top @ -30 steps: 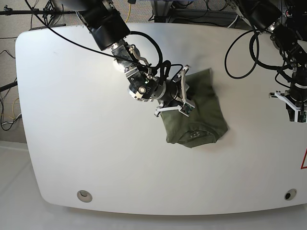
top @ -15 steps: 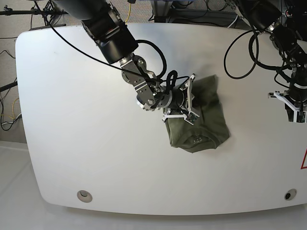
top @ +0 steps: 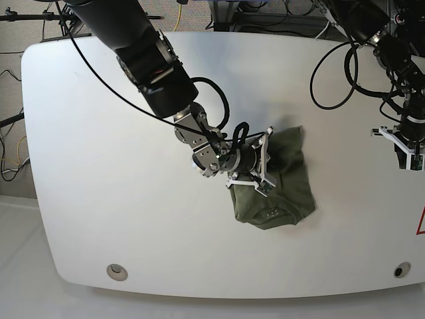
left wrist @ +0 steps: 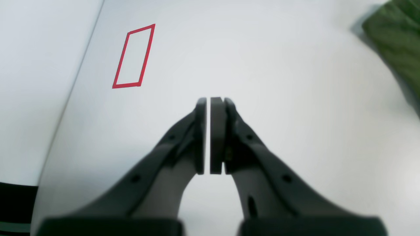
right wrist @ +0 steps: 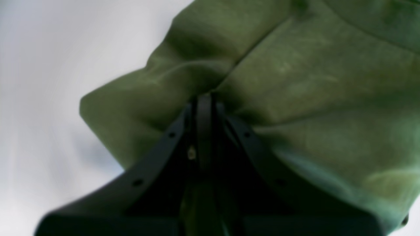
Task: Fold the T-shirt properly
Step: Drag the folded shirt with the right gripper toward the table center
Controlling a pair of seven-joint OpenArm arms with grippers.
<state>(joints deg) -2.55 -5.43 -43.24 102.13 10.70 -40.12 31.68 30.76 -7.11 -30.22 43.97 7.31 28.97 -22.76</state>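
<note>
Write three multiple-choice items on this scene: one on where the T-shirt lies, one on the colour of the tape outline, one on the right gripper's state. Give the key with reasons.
1. Where is the T-shirt?
A. bunched near the middle of the white table
B. hanging off the table edge
C. under the left gripper

2. What colour is the tape outline?
A. blue
B. red
C. yellow

3. What is the right gripper doing?
A. open above bare table
B. holding a cable
C. shut on a fold of the shirt

Key: 1 A, the base view shows it heaped mid-table; 2 B, the left wrist view shows a red rectangle; 3 C, the right wrist view shows closed jaws pinching green cloth.
</note>
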